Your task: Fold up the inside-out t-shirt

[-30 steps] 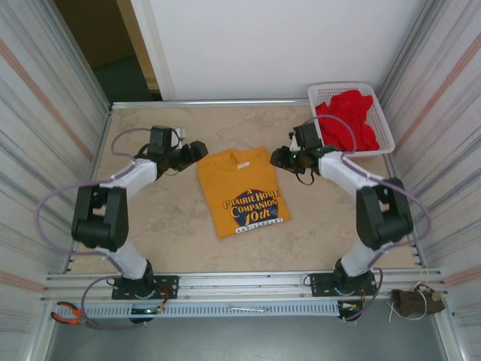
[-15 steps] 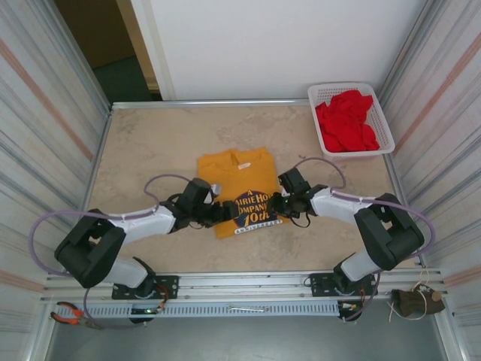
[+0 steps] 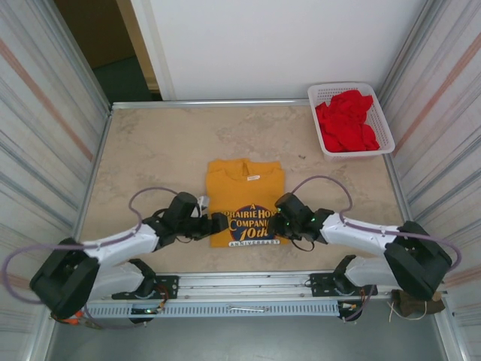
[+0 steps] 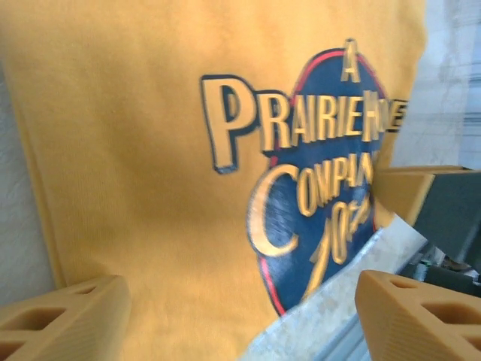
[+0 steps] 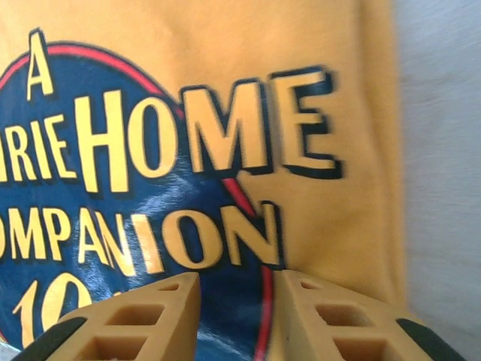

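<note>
The t-shirt (image 3: 246, 188) lies folded into a mustard-yellow rectangle, its blue "Prairie Home Companion" print facing up, near the table's front edge. My left gripper (image 3: 219, 224) sits low at the shirt's lower left edge. In the left wrist view that gripper (image 4: 240, 292) is open wide over the yellow cloth (image 4: 143, 150), nothing between its fingers. My right gripper (image 3: 279, 219) is at the shirt's lower right edge. In the right wrist view its jaws (image 5: 237, 280) stand a narrow gap apart, with the flat print (image 5: 150, 150) showing between them.
A white basket (image 3: 388, 129) of red garments (image 3: 346, 120) stands at the back right corner. The metal rail (image 3: 248, 283) runs just in front of the shirt's hem. Corrugated walls close in both sides. Bare marble table (image 3: 150, 150) lies behind and to the left.
Both arms have swung from beside the shirt's collar end down to its hem. The shirt has slid nearer the front edge and squared up. The left jaws have widened.
</note>
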You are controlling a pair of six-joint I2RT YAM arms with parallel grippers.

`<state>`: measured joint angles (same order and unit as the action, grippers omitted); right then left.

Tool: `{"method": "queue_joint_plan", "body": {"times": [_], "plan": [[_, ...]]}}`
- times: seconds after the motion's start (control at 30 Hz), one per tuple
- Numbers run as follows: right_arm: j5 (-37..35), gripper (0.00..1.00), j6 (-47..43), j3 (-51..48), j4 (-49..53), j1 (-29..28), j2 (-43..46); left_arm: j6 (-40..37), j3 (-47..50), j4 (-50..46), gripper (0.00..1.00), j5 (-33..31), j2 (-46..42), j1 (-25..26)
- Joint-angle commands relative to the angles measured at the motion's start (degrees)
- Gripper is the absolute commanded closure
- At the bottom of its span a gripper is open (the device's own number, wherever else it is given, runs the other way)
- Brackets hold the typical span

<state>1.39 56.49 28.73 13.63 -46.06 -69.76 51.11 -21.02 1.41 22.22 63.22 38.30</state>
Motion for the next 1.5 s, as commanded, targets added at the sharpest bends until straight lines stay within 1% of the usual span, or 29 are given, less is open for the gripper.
{"method": "queue_joint_plan", "body": {"times": [0.0,0.03,0.07,0.1,0.17,0.2,0.23,0.3,0.4,0.5,0.7,0.93,1.13,1.2,1.33,1.4,1.47], "plan": [[-2.22,0.64,-6.90,8.07,10.21,5.69,4.07,-5.18,-6.26,-10.98,0.16,-2.60,-6.72,-4.34],[-1.02,0.61,-9.39,10.41,11.08,8.64,3.99,-7.17,-7.76,-12.47,0.15,-1.96,-7.20,-6.48],[0.60,0.56,-12.56,12.59,11.50,12.31,3.31,-9.40,-9.75,-13.56,0.14,-0.71,-6.69,-10.25],[2.54,0.50,-15.24,15.07,11.81,16.26,1.85,-11.58,-11.28,-13.48,0.14,1.24,-5.25,-14.38],[5.85,0.35,-20.22,19.08,10.84,21.90,-2.47,-15.67,-14.57,-12.78,0.13,3.78,-0.49,-20.40],[6.76,0.28,-22.48,21.49,10.16,23.67,-5.25,-18.03,-16.60,-12.37,0.12,4.23,3.05,-22.58],[7.65,0.25,-24.29,23.35,9.28,24.98,-8.06,-20.66,-18.70,-12.15,0.11,4.44,6.36,-23.97],[9.82,0.22,-27.05,28.21,8.15,26.74,-14.81,-25.19,-23.63,-12.24,0.10,4.97,14.35,-25.36],[10.74,0.20,-29.05,32.97,6.42,27.27,-22.80,-29.60,-29.03,-11.89,0.08,5.44,23.71,-25.38],[11.74,0.19,-29.01,34.71,3.90,27.06,-28.28,-31.57,-32.10,-11.19,0.07,6.44,29.56,-25.21],[10.05,0.19,-28.29,35.12,1.53,25.84,-32.58,-32.64,-33.18,-9.17,0.06,4.91,33.47,-23.99],[10.28,0.19,-27.65,36.10,-0.50,25.35,-36.67,-33.06,-34.69,-7.33,0.05,5.07,38.46,-22.03],[11.11,0.22,-28.15,37.50,-1.86,22.94,-38.85,-32.23,-35.02,-4.42,0.06,5.33,41.93,-20.69],[11.18,0.26,-28.11,36.96,-2.58,22.32,-38.38,-32.00,-34.82,-3.03,0.09,5.90,42.01,-20.27],[11.88,0.35,-27.08,34.34,-5.18,22.25,-37.04,-31.21,-33.71,-0.26,0.20,6.79,41.44,-19.54],[11.80,0.36,-26.62,33.29,-5.95,22.33,-36.86,-30.49,-33.18,1.16,0.24,7.08,41.37,-19.17],[11.79,0.37,-26.12,32.37,-6.62,22.44,-36.93,-29.96,-33.20,1.93,0.26,7.21,41.68,-18.67]]}}
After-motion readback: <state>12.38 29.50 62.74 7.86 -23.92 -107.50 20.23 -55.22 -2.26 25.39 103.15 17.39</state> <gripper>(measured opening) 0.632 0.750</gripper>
